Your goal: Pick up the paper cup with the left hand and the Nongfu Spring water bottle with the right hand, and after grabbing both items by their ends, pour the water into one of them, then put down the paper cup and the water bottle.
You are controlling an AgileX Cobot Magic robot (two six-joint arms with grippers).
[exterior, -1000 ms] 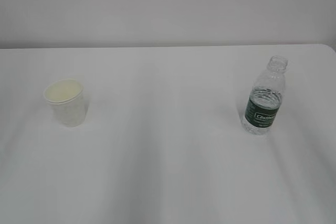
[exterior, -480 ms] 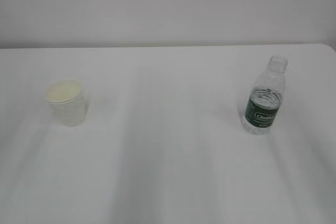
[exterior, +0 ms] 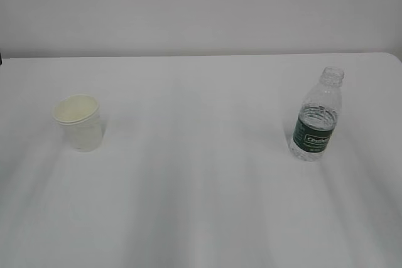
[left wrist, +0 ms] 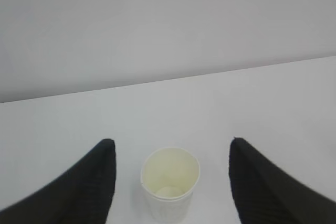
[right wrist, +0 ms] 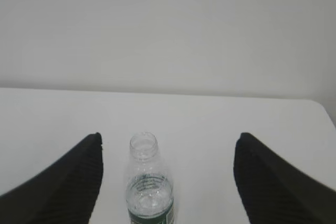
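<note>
We are lining up both grabs: the left hand point(left wrist: 170, 182) frames the cup point(left wrist: 170, 183) near the table's point(exterior: 201, 205) left edge, the right hand point(right wrist: 168, 182) the bottle point(right wrist: 150, 192) near its right edge, both wide open and empty, needing to advance and close.

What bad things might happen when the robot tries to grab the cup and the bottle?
1. The water bottle has no cap and stands upright with water inside; a bump from the right hand might tip it and spill.
2. The paper cup looks light and thin; the left hand, jaws open either side of it, might knock it over or squash it by squeezing hard.
</note>
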